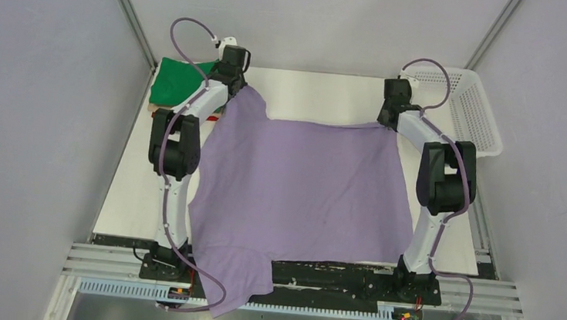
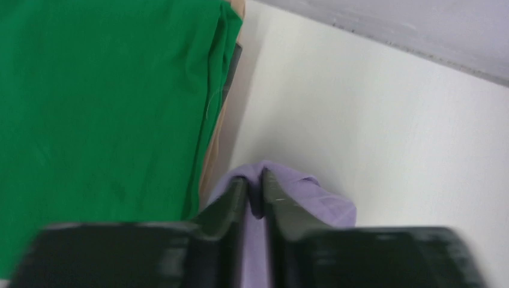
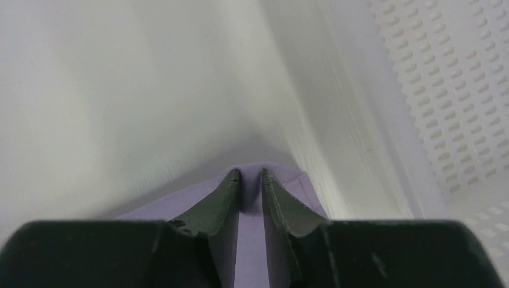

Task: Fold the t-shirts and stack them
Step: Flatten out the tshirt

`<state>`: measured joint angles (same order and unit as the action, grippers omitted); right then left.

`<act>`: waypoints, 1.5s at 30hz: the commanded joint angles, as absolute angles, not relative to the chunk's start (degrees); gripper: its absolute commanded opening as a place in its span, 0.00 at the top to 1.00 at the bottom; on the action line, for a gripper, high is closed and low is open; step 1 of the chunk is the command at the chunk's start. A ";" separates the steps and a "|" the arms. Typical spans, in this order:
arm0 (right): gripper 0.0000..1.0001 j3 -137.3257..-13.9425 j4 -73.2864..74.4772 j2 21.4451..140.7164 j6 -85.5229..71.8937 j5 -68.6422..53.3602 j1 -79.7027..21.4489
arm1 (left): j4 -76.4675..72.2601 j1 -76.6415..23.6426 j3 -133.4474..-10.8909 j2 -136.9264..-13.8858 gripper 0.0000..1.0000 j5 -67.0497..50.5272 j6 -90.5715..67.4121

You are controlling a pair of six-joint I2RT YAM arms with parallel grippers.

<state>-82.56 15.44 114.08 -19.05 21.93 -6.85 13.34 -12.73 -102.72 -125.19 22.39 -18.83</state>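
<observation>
— Left pincer [image 2: 255, 180], what does it hold?
— It is clamped on a bunched far corner of the lavender t-shirt [image 1: 301, 192], just beside the folded green t-shirt [image 2: 102, 108].
— And the right pincer [image 3: 251, 175]?
— Barely parted over the other far corner; the cloth is still between its fingertips.
— The shirt itself?
— Spread across the surface [image 1: 309, 93] between both arms, one sleeve draping over the near edge.
</observation>
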 commanded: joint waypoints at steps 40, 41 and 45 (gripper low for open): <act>0.02 -69.25 7.74 113.15 -18.67 11.84 -11.42 | 18.11 -18.24 -93.04 -127.89 0.00 0.26 -37.69; 0.02 -69.30 7.44 113.44 -18.72 11.80 -10.90 | 18.27 -18.24 -94.10 -128.70 0.00 0.26 -37.83; 0.02 -71.04 7.17 115.48 -19.67 10.94 -8.88 | 20.24 -18.25 -99.87 -132.83 0.00 0.26 -37.80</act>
